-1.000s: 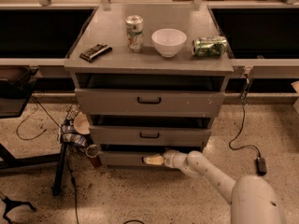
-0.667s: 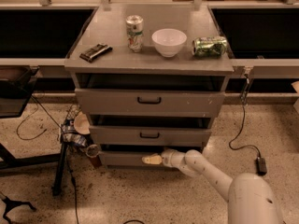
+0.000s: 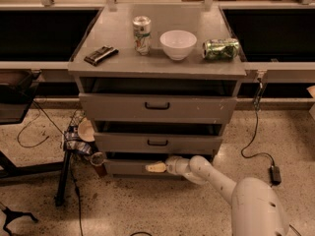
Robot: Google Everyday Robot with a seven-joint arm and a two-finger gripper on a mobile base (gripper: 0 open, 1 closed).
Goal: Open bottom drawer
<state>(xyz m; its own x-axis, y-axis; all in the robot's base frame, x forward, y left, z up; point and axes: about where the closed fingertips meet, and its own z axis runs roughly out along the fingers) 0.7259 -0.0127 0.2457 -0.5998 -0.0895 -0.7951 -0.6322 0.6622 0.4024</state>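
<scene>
Nudged a touch leftward since a second ago: find the gripper (image 3: 156,167) slightly further along the front of the bottom drawer (image 3: 125,167), and the pale arm (image 3: 216,181) behind it drawn the same way. No visible change in the drawer itself over that second, nor in anything on the cabinet top (image 3: 118,65). Now reaches in from the lower right, low over the speckled floor (image 3: 147,210), tip pointing left. Sits against the middle of the lowest grey front, directly beneath the black handle of the middle drawer (image 3: 197,143), covering the spot so that no bottom handle shows. Cannot tell whether clamped on anything or spread. Leaves only about a third of the drawer front bare to the left of the tip, with the rest hidden behind the wrist. Above, in order: the middle drawer, then the taller top drawer (image 3: 206,109). Up on top, well apart from all this: an upright can (image 3: 141,34), a white bowl (image 3: 178,44), a green can (image 3: 221,48) on its side, and a flat black object (image 3: 101,54).
</scene>
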